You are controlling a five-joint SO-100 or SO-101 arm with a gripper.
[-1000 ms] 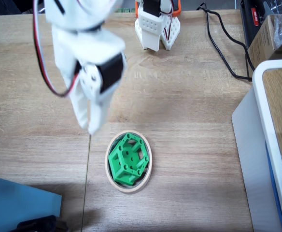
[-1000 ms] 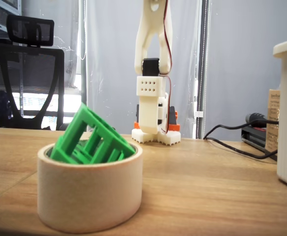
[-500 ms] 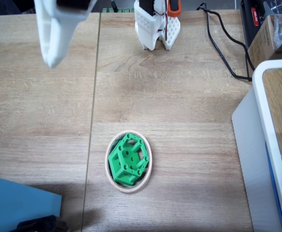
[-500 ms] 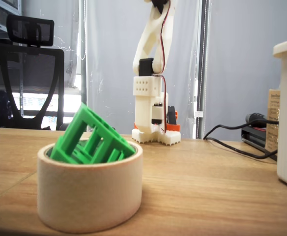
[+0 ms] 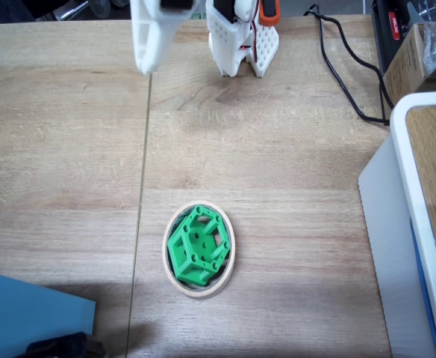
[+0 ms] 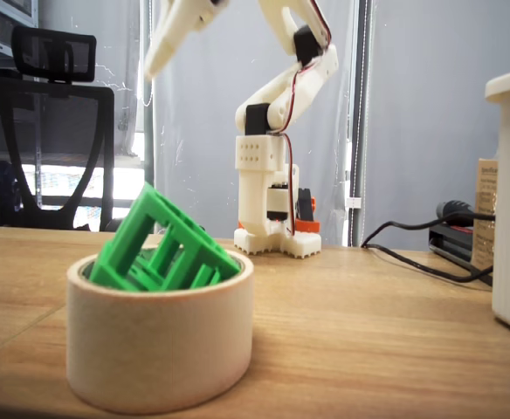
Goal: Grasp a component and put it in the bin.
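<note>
Well apart: component [image 5: 196, 247] in bin [image 5: 228, 265], claw [image 6: 151, 63] aloft.

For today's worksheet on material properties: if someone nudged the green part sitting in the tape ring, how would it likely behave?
The component is an open lattice with holes, so probably light and stiff. It leans tilted in the bin, one corner above the rim, so a nudge might rock or resettle it. Its flat faces suggest it would not roll far.
</note>
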